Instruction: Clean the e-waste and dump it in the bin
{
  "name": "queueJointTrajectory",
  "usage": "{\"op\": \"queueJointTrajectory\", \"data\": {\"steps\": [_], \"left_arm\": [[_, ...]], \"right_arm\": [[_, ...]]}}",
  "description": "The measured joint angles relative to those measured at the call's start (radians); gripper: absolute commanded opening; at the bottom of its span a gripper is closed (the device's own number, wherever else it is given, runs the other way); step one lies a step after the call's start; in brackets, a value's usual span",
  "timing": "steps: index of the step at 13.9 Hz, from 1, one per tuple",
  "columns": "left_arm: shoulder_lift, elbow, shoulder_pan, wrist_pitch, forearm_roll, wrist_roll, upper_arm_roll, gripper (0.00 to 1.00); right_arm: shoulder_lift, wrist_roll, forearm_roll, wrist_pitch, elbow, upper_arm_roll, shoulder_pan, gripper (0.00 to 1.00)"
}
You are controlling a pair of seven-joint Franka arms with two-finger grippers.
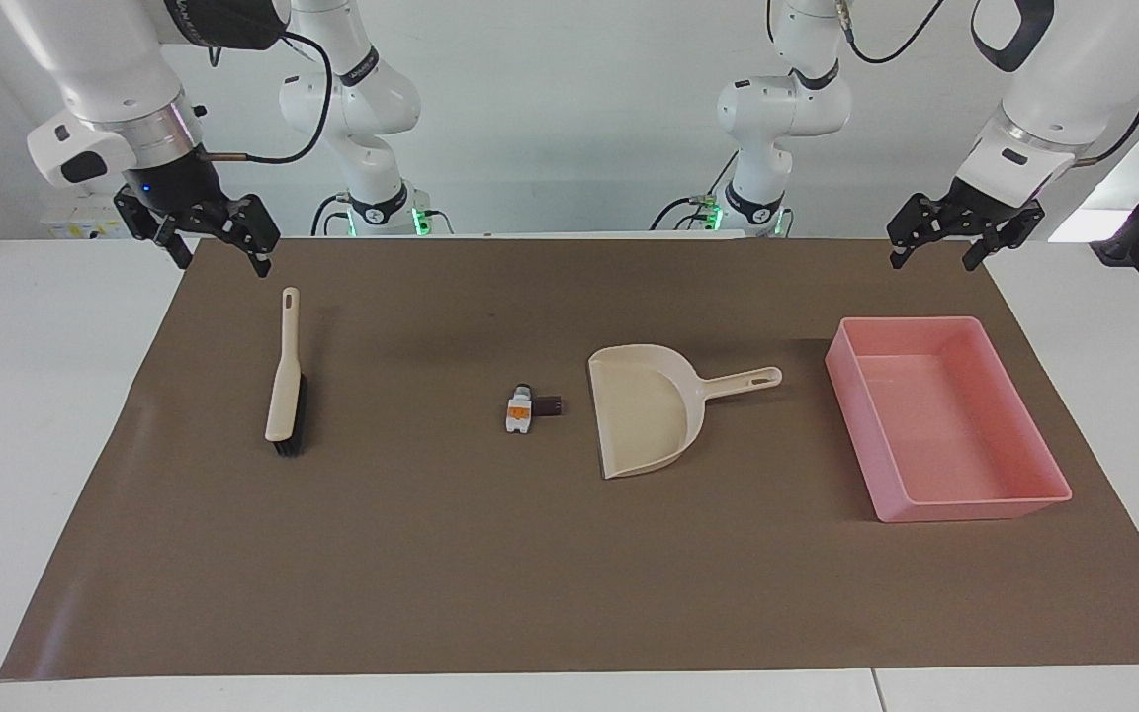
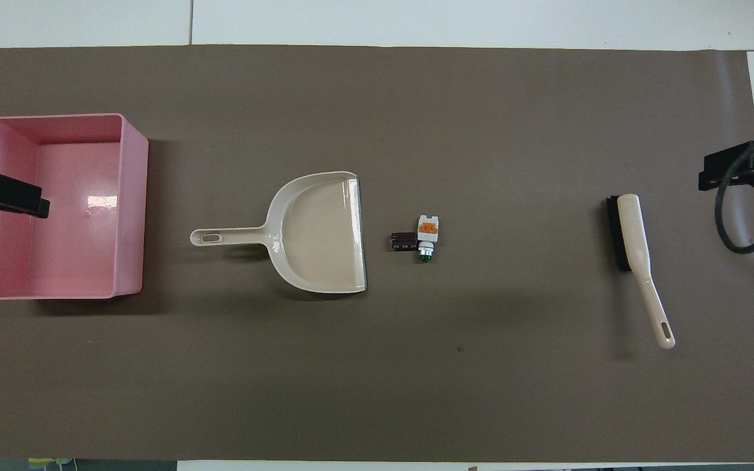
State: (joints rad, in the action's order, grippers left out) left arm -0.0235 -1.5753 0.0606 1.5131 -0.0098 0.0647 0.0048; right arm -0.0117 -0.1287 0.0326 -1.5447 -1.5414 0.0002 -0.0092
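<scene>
Brown mat [image 1: 569, 574] covers most of the table, all items on it in one row across mid-frame.

Bin [image 1: 1052, 487], pink, sits mid-right in the facing view, toward the left arm's end; nothing in it. Left gripper [image 1: 937, 252] hangs in the air at upper right, just over the mat's edge nearest the robots, fingers spread wide, holding nothing.

Dustpan [image 1: 641, 407], beige, right of frame centre; mouth faces the parts, handle points toward the bin.

Brush [image 1: 285, 381], beige with black bristles, mid-left. Its long axis runs toward and away from the robots, handle end nearer them. Right gripper [image 1: 219, 249] hangs at upper left, spread wide and empty, high above the table and well away from that handle end. That is the relation that matters: judged next move is a long move down and across to the handle.

E-waste [image 1: 530, 407], dead centre: white-grey block [image 2: 428, 232] with orange mark touching the dark chip [image 2: 402, 241], chip on the dustpan side. Parts lie just beside the pan mouth, well apart from the brush.

Nothing stands between brush, parts and pan. Sweeping not yet begun.
</scene>
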Motion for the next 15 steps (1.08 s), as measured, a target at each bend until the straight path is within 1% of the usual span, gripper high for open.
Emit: {"op": "queueJointTrajectory", "data": {"steps": [12,13,14,15], "left_arm": [[0.000,0.000,0.002,0.000,0.000,0.010,-0.006,1.00],[0.000,0.000,0.003,0.001,0.000,0.042,-0.007,1.00],[0.000,-0.001,0.006,0.004,0.000,0.114,-0.008,1.00],[0.000,-0.003,0.016,0.014,0.000,0.190,-0.009,1.00]], "right_arm": [[0.000,-0.001,0.000,0.001,-0.007,0.001,0.000,1.00],[-0.002,-0.001,0.000,0.001,-0.015,0.001,0.000,1.00],[-0.010,-0.001,0.000,-0.001,-0.040,0.001,0.000,1.00],[-0.024,-0.001,0.000,-0.027,-0.083,0.001,-0.001,1.00]]}}
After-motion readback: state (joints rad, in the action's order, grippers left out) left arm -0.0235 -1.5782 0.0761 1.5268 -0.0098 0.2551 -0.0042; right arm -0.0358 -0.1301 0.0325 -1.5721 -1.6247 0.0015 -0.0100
